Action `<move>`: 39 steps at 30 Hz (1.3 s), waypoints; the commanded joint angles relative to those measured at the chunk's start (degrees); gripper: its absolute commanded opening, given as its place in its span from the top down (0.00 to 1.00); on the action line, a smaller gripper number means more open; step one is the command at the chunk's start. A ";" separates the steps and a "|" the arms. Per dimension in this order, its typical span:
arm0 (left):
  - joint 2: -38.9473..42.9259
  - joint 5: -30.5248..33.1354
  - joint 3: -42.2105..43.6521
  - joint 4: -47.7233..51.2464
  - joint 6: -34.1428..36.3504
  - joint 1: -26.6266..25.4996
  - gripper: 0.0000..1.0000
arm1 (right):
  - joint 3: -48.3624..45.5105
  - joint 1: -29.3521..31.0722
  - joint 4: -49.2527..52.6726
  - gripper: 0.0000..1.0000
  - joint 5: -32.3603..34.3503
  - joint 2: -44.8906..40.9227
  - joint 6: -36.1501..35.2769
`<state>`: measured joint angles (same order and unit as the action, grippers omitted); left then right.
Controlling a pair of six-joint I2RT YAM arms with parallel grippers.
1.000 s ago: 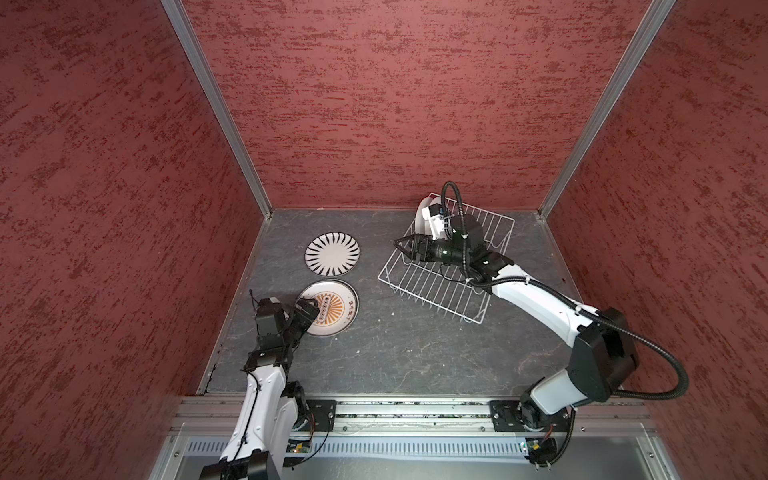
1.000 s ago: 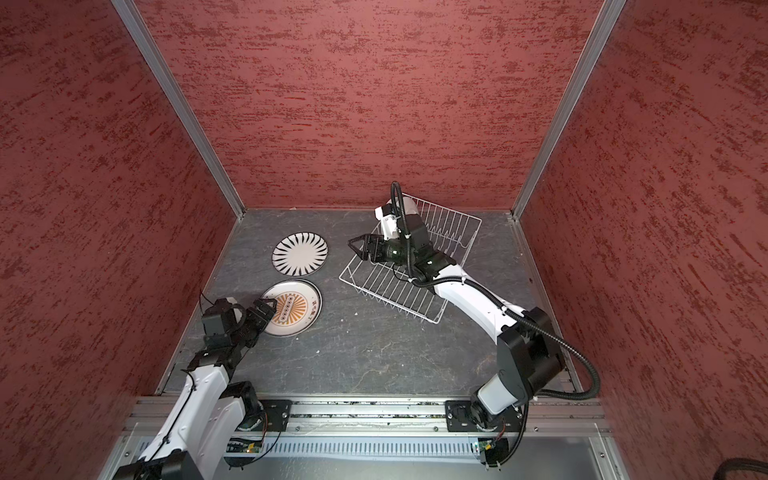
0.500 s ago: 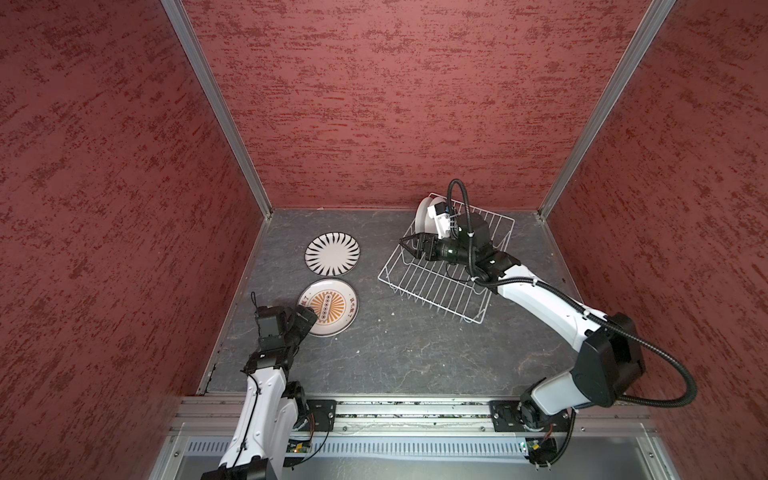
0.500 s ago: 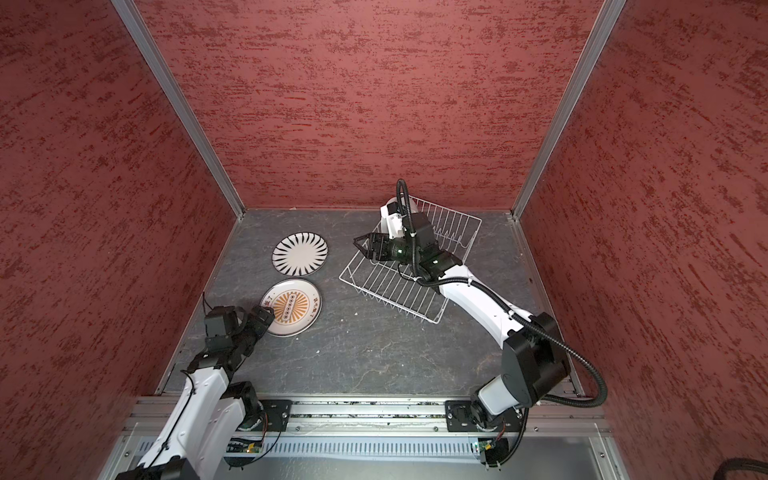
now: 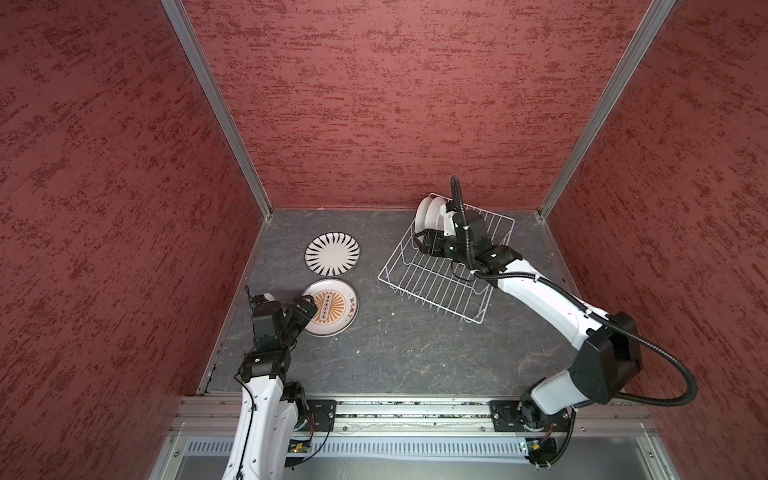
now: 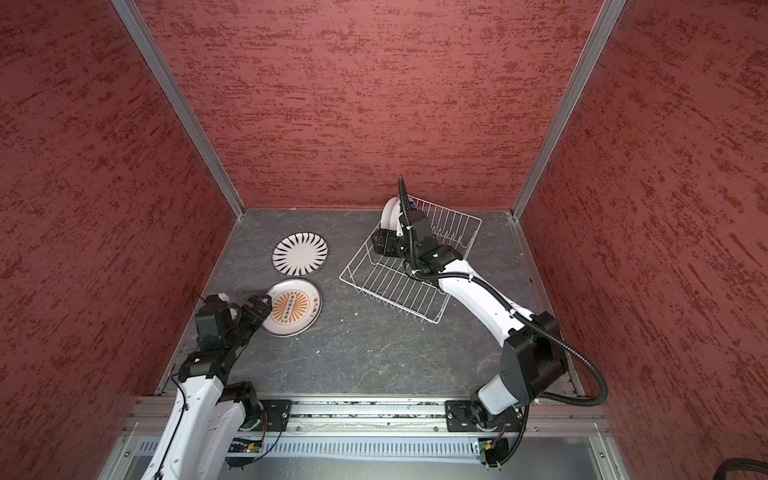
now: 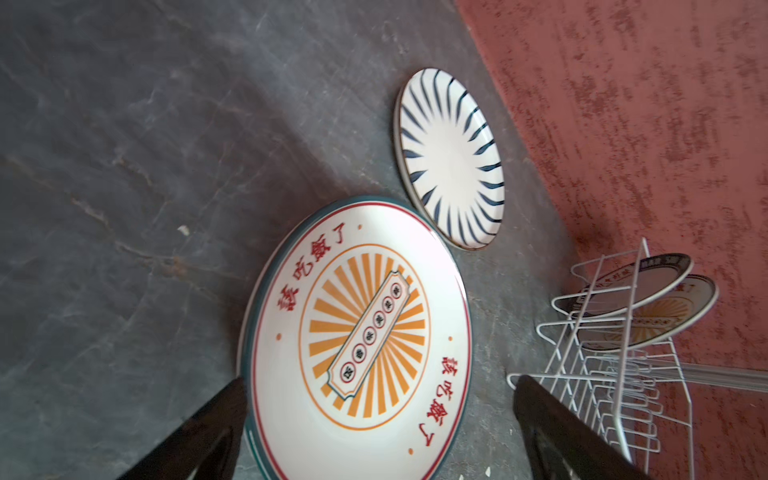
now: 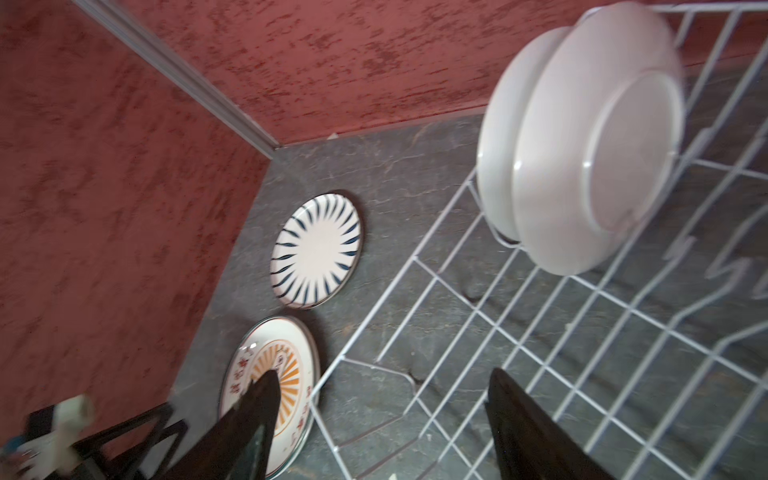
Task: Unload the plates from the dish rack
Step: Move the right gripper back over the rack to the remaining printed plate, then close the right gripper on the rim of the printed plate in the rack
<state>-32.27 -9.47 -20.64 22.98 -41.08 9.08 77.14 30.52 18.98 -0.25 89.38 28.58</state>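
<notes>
On the bench (image 5: pixel 395 353) the dish rack (image 5: pixel 424 286) sits angled by the back wall. The plates left in it (image 5: pixel 428 214) stand on edge in its far corner, white backs toward my right arm. My right gripper (image 5: pixel 417 243) hangs over the rack's bars just short of them, jaws apart and empty; the plates lie toward the back wall from the jaws, not between them. It is clearly the nearer one, since my left gripper (image 7: pixel 380 382), jaws wide and empty, sits well apart over the flat sunburst plate (image 5: pixel 330 307).

Twin overheads, wrist close-ups; common striped plate (image 7: pixel 451 158)
</notes>
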 commanded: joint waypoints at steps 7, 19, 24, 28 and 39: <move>-5.07 -5.62 -0.81 -5.54 0.08 -0.81 0.01 | 16.50 2.32 15.64 0.22 33.01 14.14 -3.07; -7.31 -6.60 -0.11 -8.23 0.47 -0.75 0.01 | 38.62 4.48 22.00 0.26 40.96 32.87 -6.09; -8.08 -7.14 0.14 -9.57 -0.22 -0.82 0.01 | 51.80 5.29 30.38 0.27 49.77 41.66 -6.11; -8.66 -6.92 0.29 -10.49 -0.23 -0.80 0.01 | 59.91 5.89 34.37 0.27 53.57 46.85 -6.60; -8.84 -7.22 0.84 -10.98 -0.14 -0.80 0.01 | 63.25 6.22 34.25 0.33 56.51 50.96 -9.29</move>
<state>-41.52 -16.47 -20.58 13.08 -41.52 8.60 138.39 36.45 51.96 52.93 139.98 20.12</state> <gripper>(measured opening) 0.994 0.672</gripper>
